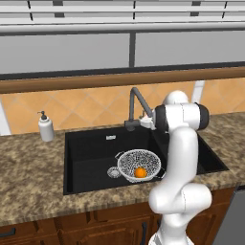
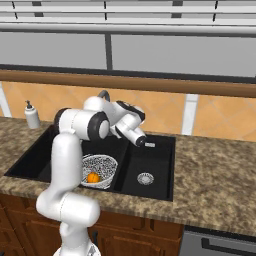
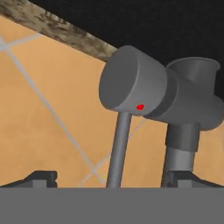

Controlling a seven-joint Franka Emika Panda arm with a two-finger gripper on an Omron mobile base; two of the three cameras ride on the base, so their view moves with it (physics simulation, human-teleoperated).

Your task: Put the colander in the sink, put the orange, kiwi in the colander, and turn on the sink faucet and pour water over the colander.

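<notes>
The colander [image 1: 139, 165] sits in the black sink [image 1: 91, 153] beside a silver drain [image 1: 113, 172], holding the orange [image 1: 139, 172], while the white arm [image 1: 181, 143] rises in front of the faucet [image 1: 136, 106] and a soap bottle [image 1: 46, 127] stands on the counter [image 1: 28, 172] left of the sink.

The speckled brown granite counter [image 1: 33, 177] runs across the left base view, over wooden cabinet fronts; the black sink [image 1: 91, 143] is set into it at the middle; a white soap dispenser [image 1: 46, 127] stands upright on the stone at ten o'clock from the sink, just beside its corner; the dark grey sink faucet [image 1: 136, 107] rises from the back edge at twelve o'clock, between the two basins.
</notes>
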